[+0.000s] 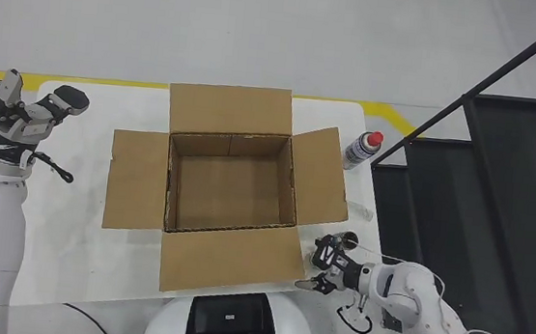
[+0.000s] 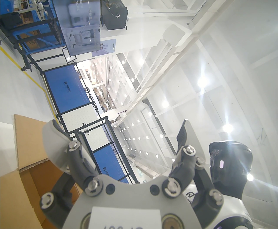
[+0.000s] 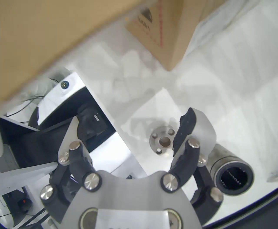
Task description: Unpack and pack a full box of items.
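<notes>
An open cardboard box (image 1: 232, 188) sits mid-table with all flaps spread and nothing visible inside. A white bottle with a red cap (image 1: 363, 148) lies beside its right flap. My right gripper (image 1: 326, 267) is open, low over the table's front right corner by the box's near flap (image 3: 160, 28). A round metal flange (image 3: 161, 142) lies on the table between its fingers (image 3: 186, 128). A steel cylinder bearing (image 3: 233, 171) lies just outside one finger. My left gripper (image 2: 118, 138) is open and holds nothing, raised at the table's far left (image 1: 55, 108), tilted upward.
The white table (image 1: 67, 235) has bare surface left of the box. A dark metal shelf rack stands close along the table's right edge. A yellow floor line runs behind the table.
</notes>
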You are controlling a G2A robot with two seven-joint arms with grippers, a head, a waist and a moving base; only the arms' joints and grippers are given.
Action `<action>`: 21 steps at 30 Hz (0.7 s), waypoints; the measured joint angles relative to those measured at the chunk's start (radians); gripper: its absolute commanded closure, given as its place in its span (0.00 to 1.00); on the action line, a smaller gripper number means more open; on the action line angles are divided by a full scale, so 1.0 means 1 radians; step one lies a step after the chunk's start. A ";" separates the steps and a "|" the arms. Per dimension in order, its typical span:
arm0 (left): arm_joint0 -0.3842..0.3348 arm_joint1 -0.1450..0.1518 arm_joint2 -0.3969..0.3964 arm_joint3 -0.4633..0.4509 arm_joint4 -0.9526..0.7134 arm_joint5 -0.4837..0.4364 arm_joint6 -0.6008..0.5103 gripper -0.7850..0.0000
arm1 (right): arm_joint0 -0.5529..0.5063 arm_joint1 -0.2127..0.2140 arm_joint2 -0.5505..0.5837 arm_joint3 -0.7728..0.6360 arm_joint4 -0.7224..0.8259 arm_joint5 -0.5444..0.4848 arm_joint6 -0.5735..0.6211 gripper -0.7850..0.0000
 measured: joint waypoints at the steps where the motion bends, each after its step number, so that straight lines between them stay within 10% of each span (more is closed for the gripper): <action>1: 0.000 0.000 0.000 0.000 0.000 0.000 0.000 0.00 | 0.006 0.001 0.003 -0.001 -0.002 -0.007 -0.008 0.00; 21: 0.000 0.000 0.000 0.000 0.000 0.000 0.000 0.00 | 0.273 -0.014 -0.206 0.061 0.027 0.048 0.000 0.00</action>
